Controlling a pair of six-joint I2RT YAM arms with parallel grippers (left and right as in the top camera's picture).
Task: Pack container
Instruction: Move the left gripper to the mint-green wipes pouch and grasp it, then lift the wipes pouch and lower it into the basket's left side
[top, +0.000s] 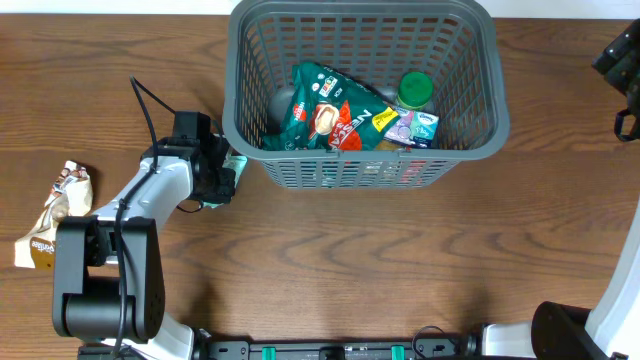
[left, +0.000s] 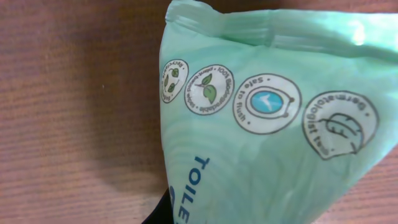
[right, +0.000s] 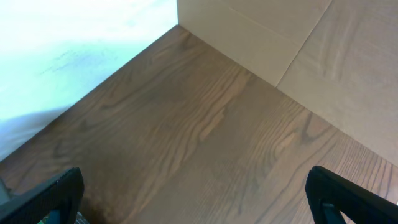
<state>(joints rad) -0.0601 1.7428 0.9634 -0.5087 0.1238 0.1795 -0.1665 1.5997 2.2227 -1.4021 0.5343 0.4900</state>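
Note:
The container (top: 350, 172), a large dark grey lattice basket, stands at the back middle of the table. Inside it lie a green snack bag (top: 325, 112), a green-lidded bottle (top: 414, 90) and small packets (top: 420, 126). My left gripper (top: 222, 180) is just off the basket's front left corner, shut on a pale green wipes packet (top: 233, 163). That packet (left: 273, 124) fills the left wrist view and hides most of one dark finger (left: 163, 213). My right gripper (top: 625, 60) hangs at the far right edge; in its wrist view it (right: 202, 205) stands open over bare wood.
A brown and white snack packet (top: 55, 212) lies near the left table edge. The left arm's base (top: 218, 351) sits at the front left. A pale wall (right: 280, 37) rises beyond the table's far right corner.

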